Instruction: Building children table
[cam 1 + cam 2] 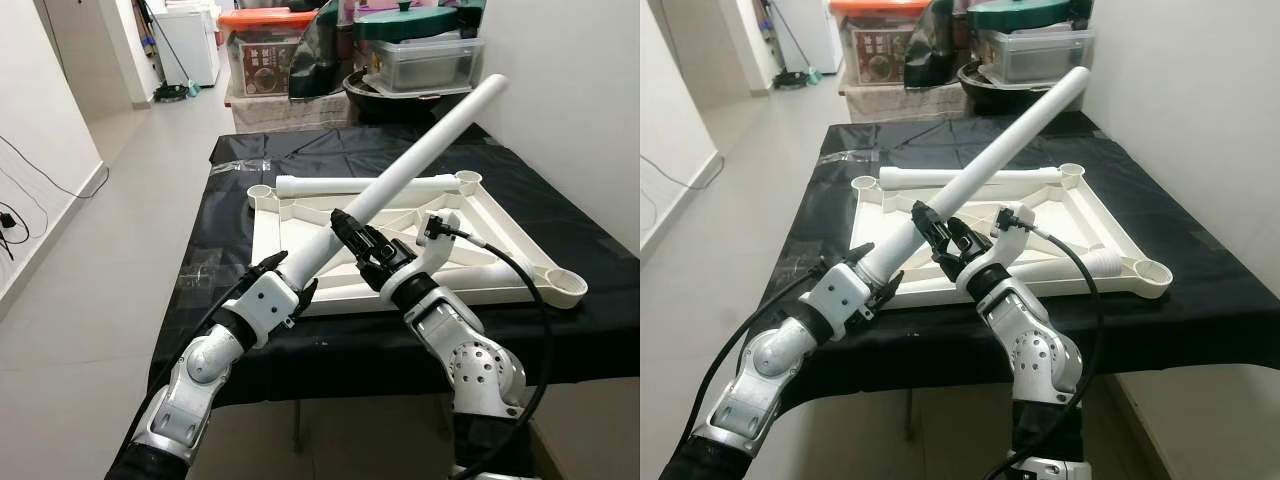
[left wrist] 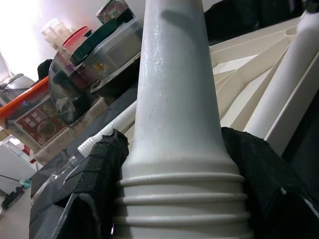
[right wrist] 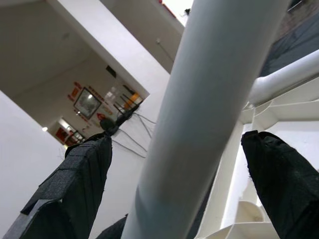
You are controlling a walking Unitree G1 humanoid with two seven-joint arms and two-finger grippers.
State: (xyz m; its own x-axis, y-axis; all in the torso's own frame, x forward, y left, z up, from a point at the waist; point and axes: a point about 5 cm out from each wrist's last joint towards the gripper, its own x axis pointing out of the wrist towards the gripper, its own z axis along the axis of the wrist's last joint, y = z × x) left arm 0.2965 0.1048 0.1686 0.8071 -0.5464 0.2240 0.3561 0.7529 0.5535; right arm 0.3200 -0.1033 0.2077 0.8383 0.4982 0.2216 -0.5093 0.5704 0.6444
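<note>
Left gripper (image 1: pixel 290 268) clamped leg (image 1: pixel 420 160) at threaded end. Right gripper (image 1: pixel 352 236) straddled it, not closed. Leg hung over tabletop (image 1: pixel 520 235) near table's (image 1: pixel 240 160) front edge. Feared long leg levering loose, hitting tabletop.

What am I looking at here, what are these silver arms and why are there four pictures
This is a humanoid robot seen from its own cameras. The two wide pictures come from a pair of cameras on its head, looking down at a table covered in black cloth. The other two come from a camera on each wrist, looking along that arm's two black fingers.

On the cloth lies a white plastic tabletop, turned upside down, with round sockets at its corners. Two white legs lie on it, one along the far edge.

The robot lifts a third white leg at a slant above the tabletop. The left gripper is shut on its ridged lower end. The right gripper straddles the leg higher up; its fingers look spread apart.
</note>
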